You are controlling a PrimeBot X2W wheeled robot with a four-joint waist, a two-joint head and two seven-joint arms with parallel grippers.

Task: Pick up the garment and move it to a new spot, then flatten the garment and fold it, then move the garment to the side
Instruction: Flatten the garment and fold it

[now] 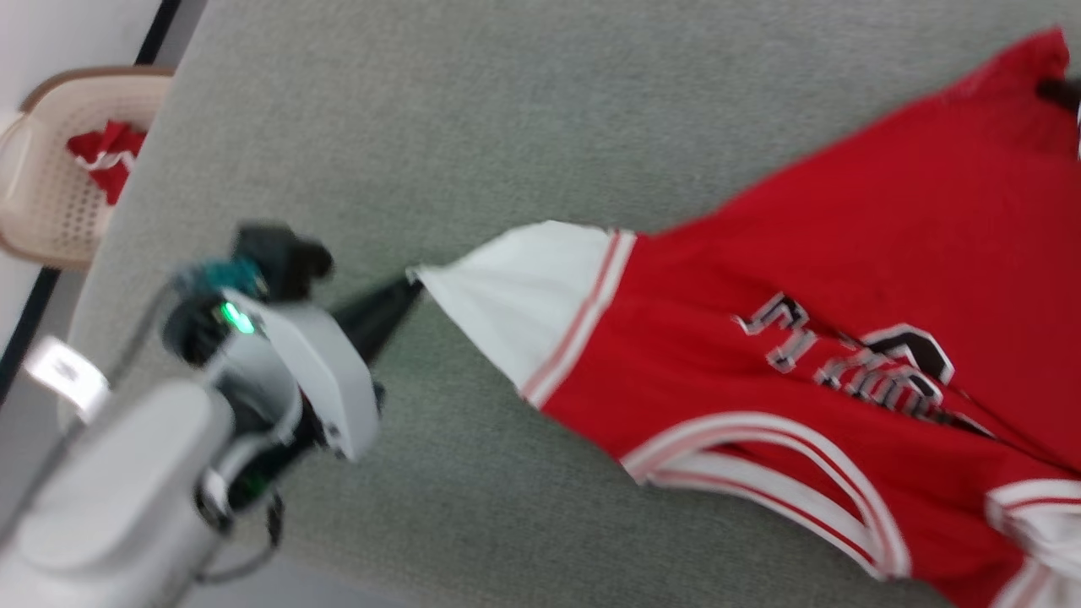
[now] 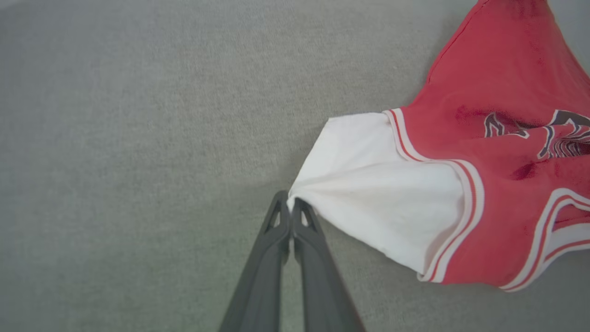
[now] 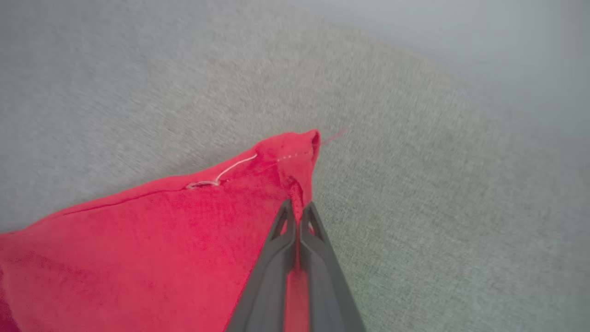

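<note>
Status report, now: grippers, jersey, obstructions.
Left gripper shut on white sleeve tip of garment. Right gripper shut on its red corner. Garment stretched between them over grey surface. Basket of cloth beyond surface's left edge, apart.

Matt cloth garment (image 1: 844,253) lies on coarse-woven surface (image 1: 507,127).

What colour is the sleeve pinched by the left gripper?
White sleeve, red-striped trim; best in left wrist view.

A grey cloth-covered table (image 1: 507,101) bears the red garment (image 1: 844,253).
</note>
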